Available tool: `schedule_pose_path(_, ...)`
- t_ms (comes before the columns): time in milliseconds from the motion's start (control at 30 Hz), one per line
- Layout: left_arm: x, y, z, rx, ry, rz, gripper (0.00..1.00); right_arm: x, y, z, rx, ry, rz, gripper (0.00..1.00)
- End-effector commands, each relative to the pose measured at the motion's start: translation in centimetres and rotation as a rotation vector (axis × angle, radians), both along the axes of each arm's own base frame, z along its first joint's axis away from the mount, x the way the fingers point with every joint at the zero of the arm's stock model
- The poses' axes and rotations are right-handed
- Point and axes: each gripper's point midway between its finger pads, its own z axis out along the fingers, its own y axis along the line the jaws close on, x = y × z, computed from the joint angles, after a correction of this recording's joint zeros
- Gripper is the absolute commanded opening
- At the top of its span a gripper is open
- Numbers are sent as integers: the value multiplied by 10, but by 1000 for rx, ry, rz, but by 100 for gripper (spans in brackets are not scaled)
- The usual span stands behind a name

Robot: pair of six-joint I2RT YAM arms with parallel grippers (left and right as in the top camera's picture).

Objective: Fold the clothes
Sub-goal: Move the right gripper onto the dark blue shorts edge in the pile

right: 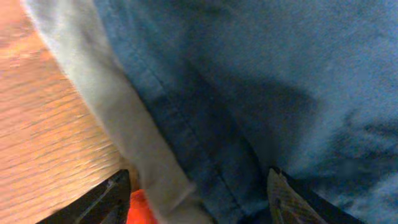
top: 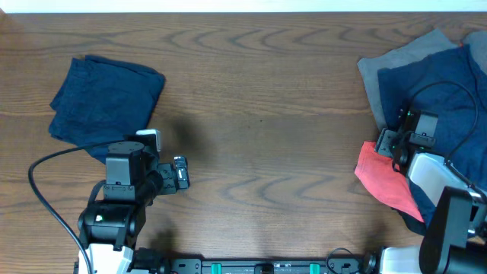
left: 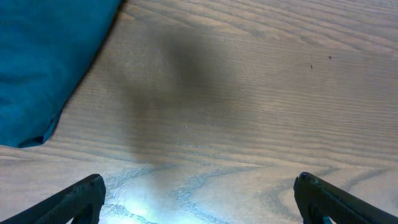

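Note:
A folded navy garment (top: 106, 103) lies at the table's left. My left gripper (top: 180, 173) hovers open over bare wood just right of it. In the left wrist view its fingertips (left: 81, 199) stand far apart, and the garment's corner (left: 43, 56) shows at the upper left. The pile of clothes sits at the right: a grey piece (top: 396, 65), a navy one (top: 441, 84) and a red one (top: 384, 183). My right gripper (top: 392, 144) is low over the pile's left edge, open. In the right wrist view the grey hem (right: 124, 137), navy cloth (right: 249, 81) and a bit of red (right: 140, 208) lie between its fingers (right: 292, 202).
Brown wood table (top: 259, 114) stretches between the folded garment and the pile. A black cable (top: 46, 167) loops off the left arm, and another cable (top: 449, 99) arcs over the pile by the right arm. The pile runs off the right edge of view.

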Motion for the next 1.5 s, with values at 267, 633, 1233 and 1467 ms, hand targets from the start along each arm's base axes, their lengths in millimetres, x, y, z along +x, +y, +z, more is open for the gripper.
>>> schedule_pose_path(267, 3, 1, 9, -6, -19, 11, 98, -75, -19, 56, -68, 79, -270, 64)
schedule_pose_path(633, 3, 1, 9, -6, -19, 11, 98, -121, -24, 38, -109, 234, -381, 65)
schedule_pose_path(1233, 3, 1, 8, -6, -15, 11, 98, -126, -29, 25, -139, 300, -390, 58)
schedule_pose_path(1467, 3, 1, 8, -6, -15, 11, 98, -126, -29, 18, -137, 323, -388, 57)
